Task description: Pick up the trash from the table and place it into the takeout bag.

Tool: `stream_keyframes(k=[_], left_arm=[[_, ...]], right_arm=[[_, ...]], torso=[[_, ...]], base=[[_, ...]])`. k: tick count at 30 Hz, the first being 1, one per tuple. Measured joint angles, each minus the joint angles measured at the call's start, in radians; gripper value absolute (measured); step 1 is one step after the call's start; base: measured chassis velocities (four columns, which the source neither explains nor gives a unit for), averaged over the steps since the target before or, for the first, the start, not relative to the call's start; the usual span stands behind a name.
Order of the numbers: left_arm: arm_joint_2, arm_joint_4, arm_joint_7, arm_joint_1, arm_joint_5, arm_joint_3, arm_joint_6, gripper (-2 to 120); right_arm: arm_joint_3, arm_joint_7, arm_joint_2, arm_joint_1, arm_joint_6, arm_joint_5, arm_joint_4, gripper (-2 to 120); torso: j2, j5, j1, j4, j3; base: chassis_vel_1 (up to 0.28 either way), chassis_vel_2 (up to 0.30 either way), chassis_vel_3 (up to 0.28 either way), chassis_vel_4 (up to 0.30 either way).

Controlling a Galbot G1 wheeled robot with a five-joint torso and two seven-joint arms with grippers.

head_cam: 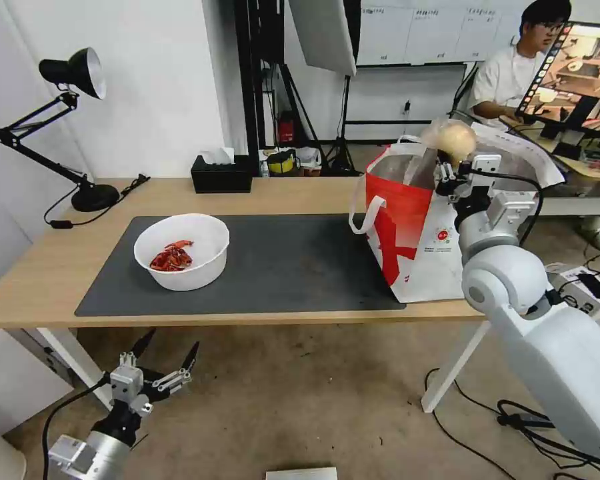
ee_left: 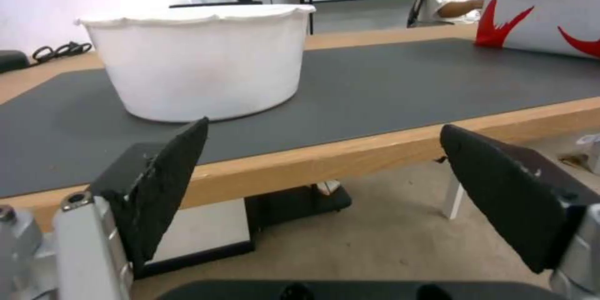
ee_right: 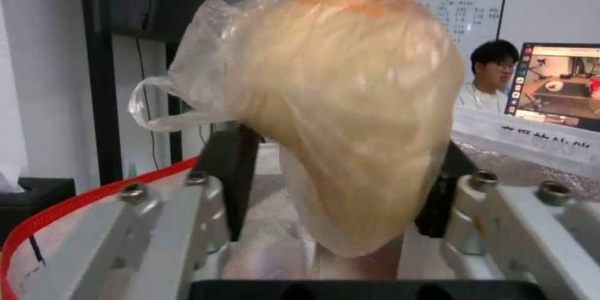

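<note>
Releasing the bagged lump (head_cam: 451, 140) between its fingers, the right end effector (head_cam: 461, 168) hangs over the tote's (head_cam: 407, 220) open mouth, tote directly beneath it. Spread wide, the left end effector (head_cam: 167, 353) sits below the desk (head_cam: 40, 273) edge, bowl (head_cam: 182, 251) ahead and above it.

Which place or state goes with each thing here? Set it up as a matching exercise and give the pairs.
Things:
1. white bowl
2. clear bag with beige lump
3. left gripper
4. black tissue box

Places or states:
A. open, below the table's front edge
B. on the dark mat, holding red shells
C. at the table's far edge
D. being released by the right gripper above the takeout bag

Pairs: 1-B, 2-D, 3-A, 4-C
</note>
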Motion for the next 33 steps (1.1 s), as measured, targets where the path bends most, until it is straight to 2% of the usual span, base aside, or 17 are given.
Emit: stream_keyframes(k=[2, 6, 8, 9, 11, 15, 33], left_arm=[[-0.001, 0.0, 0.0, 0.0, 0.0, 0.001, 0.0, 100], [-0.008, 0.002, 0.001, -0.001, 0.006, 0.007, 0.0, 100], [-0.008, 0.002, 0.001, -0.001, 0.006, 0.007, 0.0, 100], [-0.009, 0.002, 0.001, 0.0, 0.007, 0.007, 0.0, 100], [-0.01, 0.002, 0.001, 0.0, 0.007, 0.007, 0.0, 100], [-0.012, 0.002, 0.001, 0.001, 0.009, 0.007, -0.001, 100], [-0.012, -0.005, 0.002, 0.004, 0.011, 0.005, -0.002, 100]], right_arm=[[0.0, -0.001, 0.0, 0.0, 0.0, 0.001, 0.0, 59], [0.001, -0.003, 0.001, 0.005, -0.001, 0.006, -0.006, 80], [0.001, -0.003, 0.001, 0.005, -0.001, 0.006, -0.006, 80], [0.002, -0.003, 0.0, 0.01, -0.005, 0.01, -0.008, 89], [0.002, -0.002, -0.003, 0.018, -0.016, 0.023, -0.013, 97], [0.003, 0.0, -0.009, 0.024, -0.021, 0.03, -0.022, 100], [0.003, 0.0, -0.02, 0.037, -0.024, 0.044, -0.018, 100]], torso=[[0.0, 0.0, 0.0, 0.0, 0.0], [0.0, 0.0, 0.0, 0.0, 0.0], [0.0, 0.0, 0.0, 0.0, 0.0], [0.0, 0.0, 0.0, 0.0, 0.0], [0.0, 0.0, 0.0, 0.0, 0.0], [0.0, 0.0, 0.0, 0.0, 0.0], [0.0, 0.0, 0.0, 0.0, 0.0]], base=[[0.0, 0.0, 0.0, 0.0], [0.0, 0.0, 0.0, 0.0], [0.0, 0.0, 0.0, 0.0], [0.0, 0.0, 0.0, 0.0], [0.0, 0.0, 0.0, 0.0], [0.0, 0.0, 0.0, 0.0], [0.0, 0.0, 0.0, 0.0]])
